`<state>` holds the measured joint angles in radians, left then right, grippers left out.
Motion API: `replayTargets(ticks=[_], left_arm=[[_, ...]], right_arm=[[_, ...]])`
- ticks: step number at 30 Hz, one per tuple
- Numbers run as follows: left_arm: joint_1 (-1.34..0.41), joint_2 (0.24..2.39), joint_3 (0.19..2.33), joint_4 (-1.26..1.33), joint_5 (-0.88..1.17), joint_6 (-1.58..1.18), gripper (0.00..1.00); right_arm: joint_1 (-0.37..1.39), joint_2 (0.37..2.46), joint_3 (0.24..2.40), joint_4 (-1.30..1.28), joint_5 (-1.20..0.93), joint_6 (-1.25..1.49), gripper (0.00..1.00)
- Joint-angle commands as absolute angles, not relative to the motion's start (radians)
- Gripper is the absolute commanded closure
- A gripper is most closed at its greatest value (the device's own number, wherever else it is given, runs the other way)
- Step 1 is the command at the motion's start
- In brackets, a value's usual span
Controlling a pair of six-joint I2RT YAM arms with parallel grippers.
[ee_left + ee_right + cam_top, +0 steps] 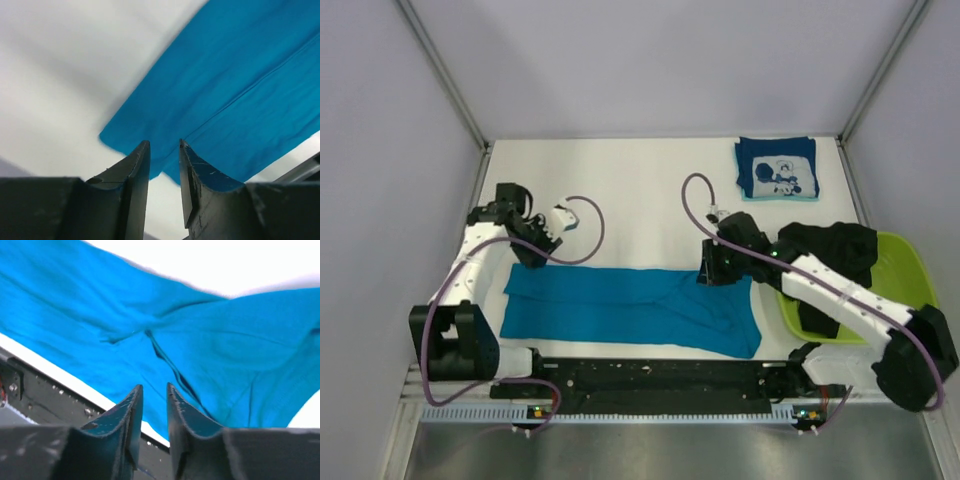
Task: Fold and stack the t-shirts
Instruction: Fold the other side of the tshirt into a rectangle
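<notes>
Teal shirt [630, 308] lies spread on the near half of the white table [640, 195]. Navy print shirt [777, 168] sits folded at the far right, black shirt [835, 250] is heaped in the green basin [912, 268]. Pale walls all round. Left gripper [164, 146] is at the teal shirt's far-left corner, right gripper [154, 387] over its far edge. Both jaws show a narrow gap, gripping nothing.

Both arms reaching out to the teal t-shirt [620, 305], wrists tipped down

Left gripper [532, 260] sits at the shirt's far left corner, and right gripper [712, 272] is over its far edge near the right end. Each one's jaws stand just a narrow gap apart.
</notes>
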<state>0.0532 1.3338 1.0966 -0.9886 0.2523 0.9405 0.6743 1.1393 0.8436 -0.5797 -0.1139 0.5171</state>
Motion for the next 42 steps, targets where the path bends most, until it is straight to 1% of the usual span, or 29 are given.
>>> replayTargets(ticks=[1, 3, 4, 6, 8, 10, 11, 15, 17, 21, 25, 27, 28, 29, 30, 31, 35, 36, 38, 40, 42], left_arm=[[-0.111, 1.367, 1.074, -0.928, 0.372, 0.772, 0.65], [-0.21, 1.364, 1.097, -0.875, 0.463, 0.688, 0.65], [-0.283, 1.367, 1.11, -0.829, 0.509, 0.639, 0.65], [-0.401, 1.388, 1.144, -0.752, 0.557, 0.556, 0.65], [-0.521, 1.449, 1.186, -0.695, 0.574, 0.486, 0.62], [-0.625, 1.546, 1.236, -0.675, 0.566, 0.444, 0.55], [-0.665, 1.587, 1.256, -0.663, 0.568, 0.421, 0.53], [-0.756, 1.738, 1.298, -0.536, 0.557, 0.333, 0.47], [-0.794, 1.794, 1.316, -0.482, 0.516, 0.324, 0.46], [-0.841, 1.884, 1.379, -0.492, 0.482, 0.324, 0.48], [-0.861, 1.936, 1.39, -0.511, 0.46, 0.325, 0.56], [-0.861, 1.945, 1.39, -0.532, 0.457, 0.336, 0.65], [-0.862, 1.944, 1.393, -0.546, 0.456, 0.342, 0.8], [-0.862, 1.939, 1.396, -0.57, 0.456, 0.35, 0.89], [-0.862, 1.93, 1.396, -0.583, 0.46, 0.356, 0.98], [-0.862, 1.915, 1.387, -0.592, 0.469, 0.368, 1.0], [-0.862, 1.82, 1.324, -0.603, 0.532, 0.429, 0.99], [-0.862, 1.8, 1.31, -0.604, 0.543, 0.446, 0.97], [-0.862, 1.776, 1.292, -0.604, 0.552, 0.459, 0.9], [-0.862, 1.784, 1.289, -0.604, 0.537, 0.462, 0.78], [-0.862, 1.81, 1.296, -0.61, 0.519, 0.459, 0.71]], right_arm=[[0.684, 1.31, 0.919, -0.48, -0.11, 0.466, 0.82], [0.651, 1.322, 0.913, -0.488, -0.116, 0.501, 0.92], [0.628, 1.319, 0.896, -0.486, -0.123, 0.517, 0.96], [0.579, 1.307, 0.862, -0.485, -0.117, 0.528, 1.0], [0.519, 1.307, 0.825, -0.476, -0.13, 0.531, 1.0], [0.459, 1.308, 0.787, -0.445, -0.147, 0.526, 1.0], [0.442, 1.313, 0.772, -0.431, -0.147, 0.523, 1.0], [0.375, 1.365, 0.712, -0.358, -0.153, 0.537, 1.0], [0.351, 1.402, 0.683, -0.339, -0.16, 0.543, 1.0], [0.345, 1.416, 0.647, -0.313, -0.141, 0.554, 1.0], [0.344, 1.416, 0.641, -0.313, -0.146, 0.551, 1.0], [0.344, 1.405, 0.637, -0.313, -0.144, 0.551, 1.0], [0.344, 1.402, 0.635, -0.313, -0.14, 0.552, 1.0], [0.344, 1.398, 0.632, -0.313, -0.137, 0.552, 1.0], [0.341, 1.396, 0.63, -0.314, -0.135, 0.552, 1.0], [0.341, 1.397, 0.629, -0.314, -0.135, 0.552, 1.0], [0.331, 1.413, 0.621, -0.314, -0.132, 0.549, 1.0], [0.33, 1.416, 0.621, -0.314, -0.132, 0.549, 1.0], [0.33, 1.419, 0.62, -0.311, -0.132, 0.548, 1.0], [0.327, 1.417, 0.624, -0.314, -0.136, 0.548, 1.0], [0.328, 1.417, 0.627, -0.314, -0.143, 0.545, 1.0]])
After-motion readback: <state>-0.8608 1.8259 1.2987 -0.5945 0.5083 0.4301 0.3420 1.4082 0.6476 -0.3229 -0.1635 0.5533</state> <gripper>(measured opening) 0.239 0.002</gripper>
